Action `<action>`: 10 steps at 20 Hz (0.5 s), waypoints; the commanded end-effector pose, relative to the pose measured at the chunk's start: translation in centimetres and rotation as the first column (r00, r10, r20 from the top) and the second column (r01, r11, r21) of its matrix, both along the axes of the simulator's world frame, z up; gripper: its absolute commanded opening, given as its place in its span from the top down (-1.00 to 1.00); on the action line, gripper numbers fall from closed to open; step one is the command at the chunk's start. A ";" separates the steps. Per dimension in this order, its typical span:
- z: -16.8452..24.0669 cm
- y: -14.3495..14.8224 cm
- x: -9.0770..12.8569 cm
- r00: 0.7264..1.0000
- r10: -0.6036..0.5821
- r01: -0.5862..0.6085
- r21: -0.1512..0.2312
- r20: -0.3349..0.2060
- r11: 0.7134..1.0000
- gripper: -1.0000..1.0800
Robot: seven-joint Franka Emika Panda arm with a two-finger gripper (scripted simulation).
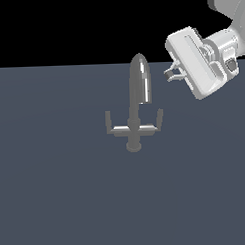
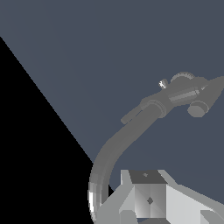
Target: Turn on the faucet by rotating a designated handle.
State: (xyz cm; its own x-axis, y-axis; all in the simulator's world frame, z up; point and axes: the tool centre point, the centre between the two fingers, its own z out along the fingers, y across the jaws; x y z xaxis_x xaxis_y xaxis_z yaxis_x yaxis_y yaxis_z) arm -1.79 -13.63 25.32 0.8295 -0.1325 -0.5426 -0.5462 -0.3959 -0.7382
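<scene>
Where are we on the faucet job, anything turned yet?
Nothing looks done: the faucet has both levers level and mirrored. In hand: the gripper hangs beside the spout top, above the handle, touching nothing. Left: descend, contact that lever, rotate it.

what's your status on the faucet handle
Gripper shut, empty, up beside the spout. Faucet upright; handle untouched, below the gripper. Nothing in the way.
</scene>
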 end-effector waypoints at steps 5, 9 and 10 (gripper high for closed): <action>-4.6 0.0 1.6 0.997 -0.051 0.060 0.146 -0.066 0.987 1.00; -7.2 0.3 2.4 0.991 -0.075 0.098 0.226 -0.108 0.969 1.00; -7.8 0.4 2.5 0.990 -0.079 0.106 0.243 -0.118 0.964 1.00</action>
State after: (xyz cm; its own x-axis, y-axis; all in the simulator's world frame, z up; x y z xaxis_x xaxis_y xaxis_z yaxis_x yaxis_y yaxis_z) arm 0.45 -13.40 18.44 0.7642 -0.0679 -0.6414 -0.6416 -0.1821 -0.7451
